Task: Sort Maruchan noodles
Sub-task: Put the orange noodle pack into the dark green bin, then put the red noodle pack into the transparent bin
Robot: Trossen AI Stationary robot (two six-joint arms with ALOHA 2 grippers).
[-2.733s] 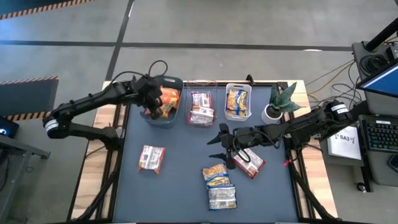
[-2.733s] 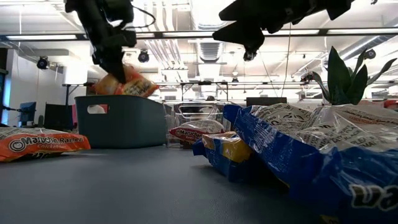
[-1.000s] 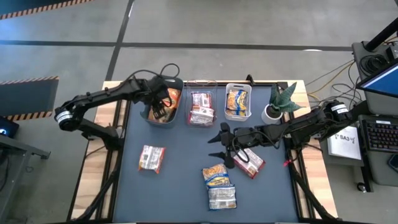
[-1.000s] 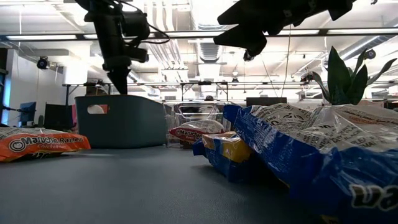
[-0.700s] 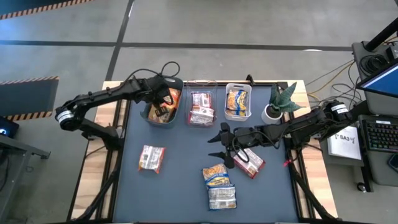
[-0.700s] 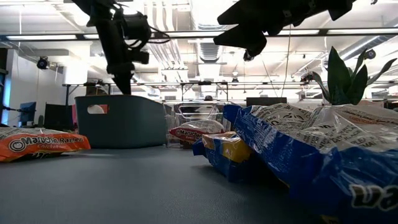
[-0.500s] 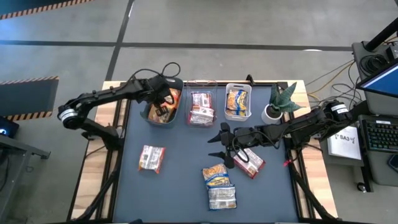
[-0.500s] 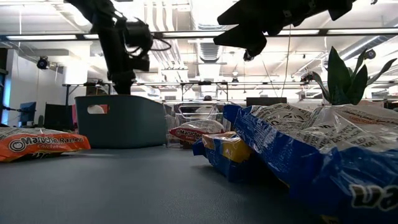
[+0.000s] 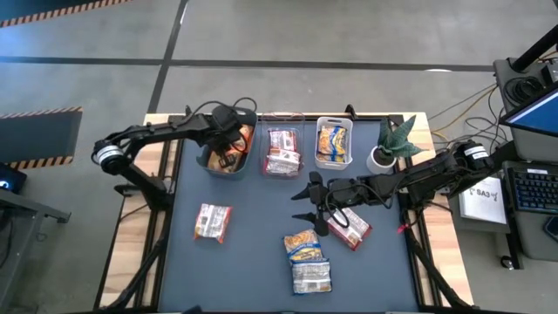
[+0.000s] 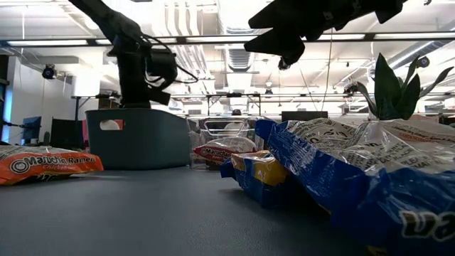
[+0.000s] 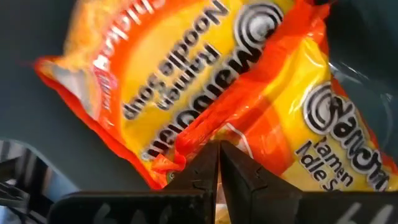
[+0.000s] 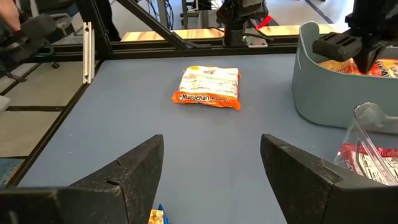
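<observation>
From my low view the nearest thing is a blue-edged packet (image 10: 341,178) filling the lower right of the frame, with a blue-and-yellow packet (image 10: 259,171) behind it and an orange packet (image 10: 46,163) at the left edge. From above I can see what that view hides: these lie on the dark table (image 9: 253,262), with the orange packet (image 9: 212,221) at lower left, two packets stacked at lower centre (image 9: 307,262) and a red-and-white one (image 9: 349,227) under the right arm.

My right gripper (image 9: 307,209) hangs over the middle of the table, fingers spread wide with nothing between them; its wrist view shows both dark fingers (image 12: 130,168) apart, the orange packet (image 12: 207,88) lying beyond them.

Farther back, across the top of the high frame, stand the teal bin (image 9: 212,161), the clear bin (image 9: 282,150) with red-and-white packets, and the white bin (image 9: 334,142) with a yellow packet. A potted plant (image 9: 392,141) sits to their right.

My left gripper (image 9: 228,146) is down in the teal bin. Its wrist view shows the contents: orange-and-yellow packets (image 11: 186,93) overlapping, and the fingertips (image 11: 211,168) pressed together, empty, just in front of them
</observation>
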